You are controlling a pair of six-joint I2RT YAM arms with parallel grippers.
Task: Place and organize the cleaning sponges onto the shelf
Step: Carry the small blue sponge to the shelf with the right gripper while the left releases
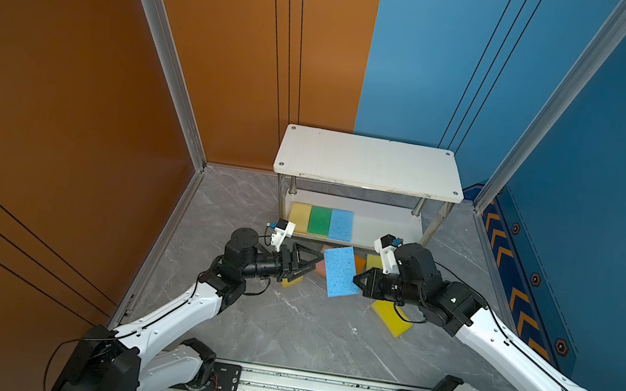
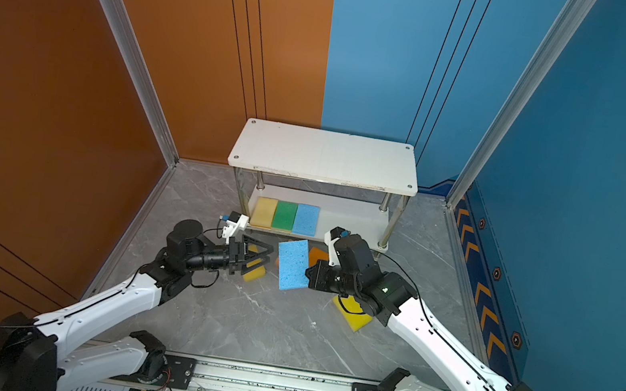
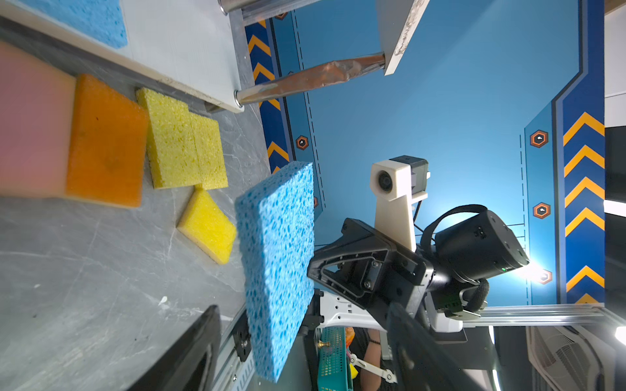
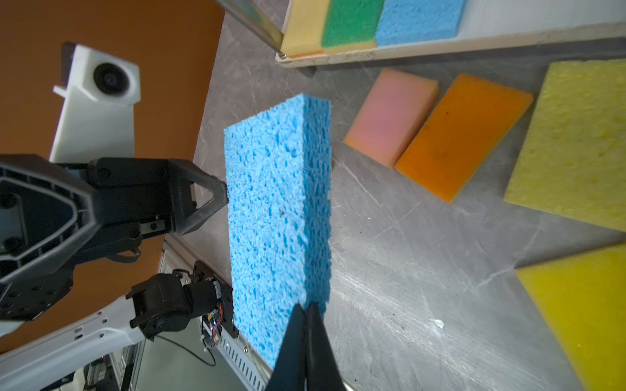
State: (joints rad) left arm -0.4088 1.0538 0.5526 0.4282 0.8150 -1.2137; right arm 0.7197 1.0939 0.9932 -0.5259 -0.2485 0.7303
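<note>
Room: an orange wall panel (image 1: pixel 220 44) and a blue wall panel (image 1: pixel 426 74) enclose a grey marble-look tabletop (image 1: pixel 281 339).
Shelf: the white two-tier rack on metal posts (image 1: pixel 351 152) stands at the far side. Its lower board (image 1: pixel 386 226) carries a pale yellow sponge (image 1: pixel 299 217), a green sponge (image 1: pixel 319 220) and a light blue sponge (image 1: pixel 341 224) in a row at the left; the right part is bare.
Held thing: a porous blue rectangular foam block (image 1: pixel 340 271) hangs off the table between my grippers, long axis roughly toward the shelf.
Loose: a pink sponge (image 4: pixel 389 118), an orange sponge (image 4: pixel 464 135) and a coarse yellow sponge (image 4: pixel 572 142) lie flat beyond it.
Right gripper (image 1: pixel 358 280): pinched on the block's right edge.
Left gripper (image 1: pixel 312 264): jaws wide, holding nothing, at the block's left edge; I cannot tell if it touches.
Judgement: my right arm is nearer the bare stretch and must pass under the top board (image 1: pixel 368 181), clear of the front right post (image 1: pixel 435 223).
</note>
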